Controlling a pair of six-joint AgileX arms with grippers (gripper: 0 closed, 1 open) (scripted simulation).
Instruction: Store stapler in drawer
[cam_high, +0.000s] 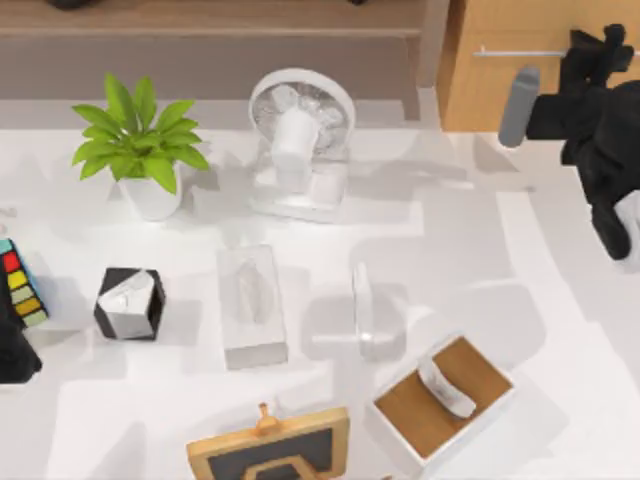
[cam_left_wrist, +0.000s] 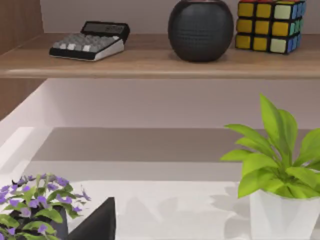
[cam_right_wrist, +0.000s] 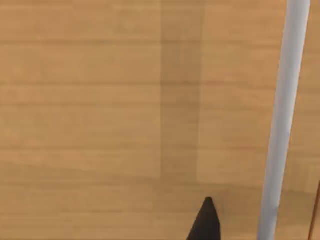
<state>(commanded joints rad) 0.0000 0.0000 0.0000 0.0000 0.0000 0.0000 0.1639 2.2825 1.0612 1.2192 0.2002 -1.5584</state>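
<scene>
Up close, right gripper (cam_high: 600, 50) at drawer (cam_high: 500, 90) handle (cam_high: 520, 52), stapler (cam_high: 364, 310) on table (cam_high: 560, 260)

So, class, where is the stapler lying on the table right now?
In the top view the stapler lies on the table right of centre, between the tissue box on its left and the small tray at lower right.

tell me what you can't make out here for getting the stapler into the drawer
- Drawer: the top view's edge cuts it off; closed front and handle, inside unseen.
- Right gripper: at the handle in the top view, its fingers merge into black; open or shut unclear.
- Left gripper: parked at the table's left, cut by the edge.
- Stapler: pale against the white table, details lost.
</scene>
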